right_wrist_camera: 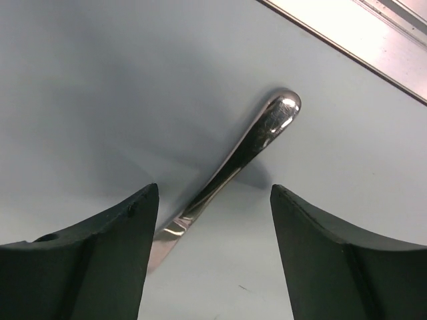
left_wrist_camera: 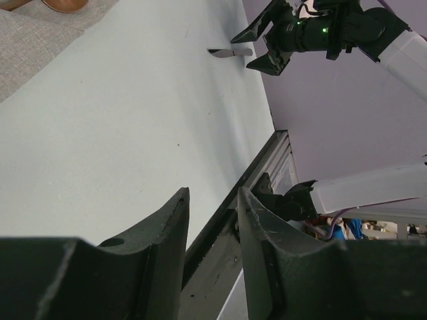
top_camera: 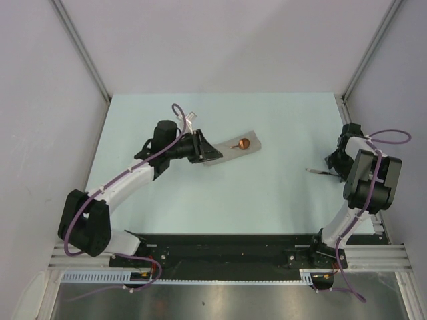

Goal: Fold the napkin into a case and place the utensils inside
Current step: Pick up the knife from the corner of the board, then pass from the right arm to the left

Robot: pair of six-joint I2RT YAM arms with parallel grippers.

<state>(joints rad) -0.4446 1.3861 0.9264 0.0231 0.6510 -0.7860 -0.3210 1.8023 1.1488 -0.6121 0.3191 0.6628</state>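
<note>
L gripper (left_wrist_camera: 213,197): jaws part-way apart, nothing betw. them, so released. Hangs just off the left end of the case (top_camera: 230,148).
Case: folded flat, lying at a slant, about at the centre of the table (top_camera: 200,200). L arm sits by that end prob. to steady the fabric when the next piece comes in.
Spoon (top_camera: 243,142): copper bowl shows on the case's right end. Can't tell if the handle is tucked in or just lying on top.
R gripper (right_wrist_camera: 213,193): jaws apart, one each side of the silvery piece (right_wrist_camera: 261,131), no contact. Set across the handle so a squeeze catches the slim shaft.
Silvery piece: flat on the table, right side, well apart from the case, near the rail (right_wrist_camera: 347,27).
Step, my call: pick no. 2 abt to start; spoon looks dealt with.
Risk: thin slick metal lying flat, so pads may skid or nip only an edge.
</note>
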